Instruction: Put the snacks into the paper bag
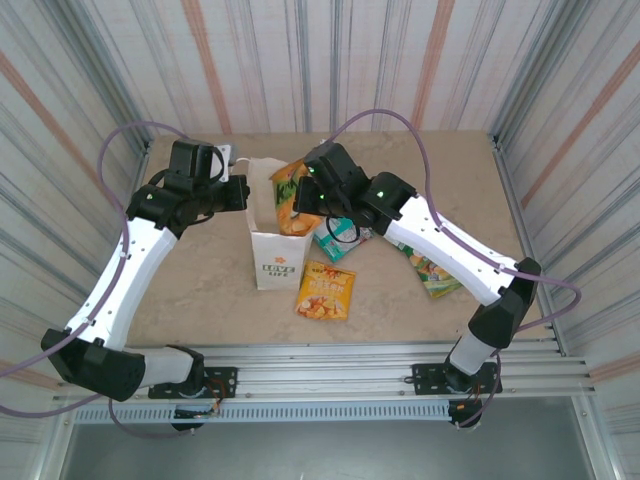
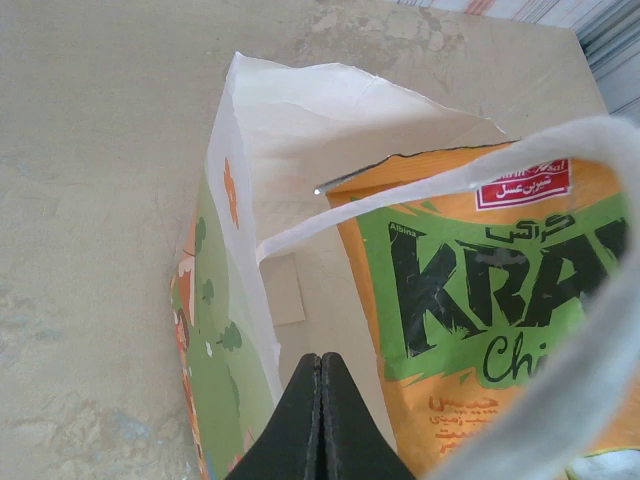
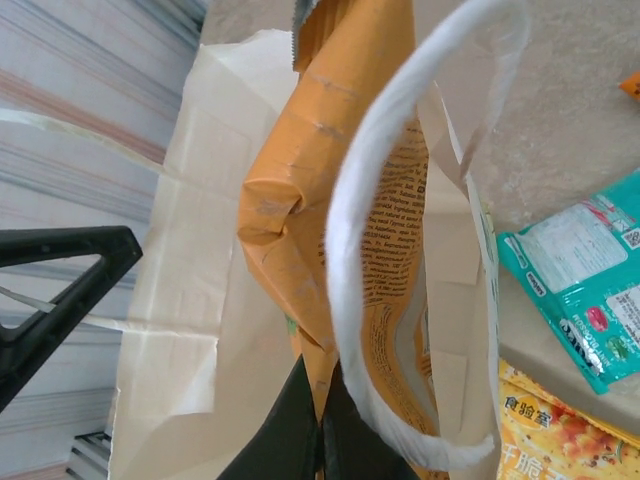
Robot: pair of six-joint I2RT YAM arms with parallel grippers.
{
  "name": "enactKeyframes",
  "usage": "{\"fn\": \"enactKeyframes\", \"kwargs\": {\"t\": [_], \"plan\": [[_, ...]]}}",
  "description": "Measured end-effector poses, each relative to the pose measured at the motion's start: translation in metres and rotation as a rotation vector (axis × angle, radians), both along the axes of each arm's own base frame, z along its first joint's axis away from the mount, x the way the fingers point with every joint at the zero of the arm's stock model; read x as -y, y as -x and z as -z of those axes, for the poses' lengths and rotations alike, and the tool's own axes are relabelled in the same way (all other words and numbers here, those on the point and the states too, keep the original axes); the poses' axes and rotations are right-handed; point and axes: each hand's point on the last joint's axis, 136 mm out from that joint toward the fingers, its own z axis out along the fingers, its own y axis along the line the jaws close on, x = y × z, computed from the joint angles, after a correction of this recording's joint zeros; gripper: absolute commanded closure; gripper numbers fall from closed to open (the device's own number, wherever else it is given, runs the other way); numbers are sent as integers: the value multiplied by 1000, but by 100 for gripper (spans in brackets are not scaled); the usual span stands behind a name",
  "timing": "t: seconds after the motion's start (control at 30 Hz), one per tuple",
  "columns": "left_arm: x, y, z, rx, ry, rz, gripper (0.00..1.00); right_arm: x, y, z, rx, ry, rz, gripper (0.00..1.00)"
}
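Pinching one edge of an orange packet [image 3: 300, 180] between fingers closed tight on the foil, the right gripper [image 3: 318, 385] holds it upright in the mouth of the paper bag [image 1: 272, 258], with part of the packet poking above the rim (green panel, black "KRA" lettering). The left gripper [image 2: 320, 365] has its fingers pressed flat together at the bag's rim on the 9 o'clock side, seemingly nipping the paper wall. A twisted white handle [image 3: 370, 200] loops across the packet's face. The bag stands upright near the middle of the table [image 1: 190, 290]. Seen from above, a yellow packet [image 1: 326, 290] lies flat just beside the bag's base at 4 o'clock. A teal packet [image 1: 333, 243] lies at 2 o'clock, partly under the right arm, and a green-and-yellow packet [image 1: 432, 272] sits well apart at 3 o'clock.
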Motion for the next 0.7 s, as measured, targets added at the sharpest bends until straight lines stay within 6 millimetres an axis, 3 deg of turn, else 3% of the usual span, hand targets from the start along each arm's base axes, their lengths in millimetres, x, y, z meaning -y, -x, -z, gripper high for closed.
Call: {"fn": "enactKeyframes", "kwargs": {"t": [0.1,0.2,0.43,0.53,0.7], "plan": [[0,-1,-1,4,2,0,100,-2,0,-3,4,-7,-10,62],[1,-1,-1,7,3,0,100,-9,-2,-11,19,-22,-27,55],[1,-2,-3,14,5,2,100,-11,0,-17,52,-10,-64,53],[1,-2,-3,14,5,2,100,-9,6,-30,84,-22,-101,53],[1,-2,-3,14,5,2,100,21,22,-60,183,-48,-138,52]]}}
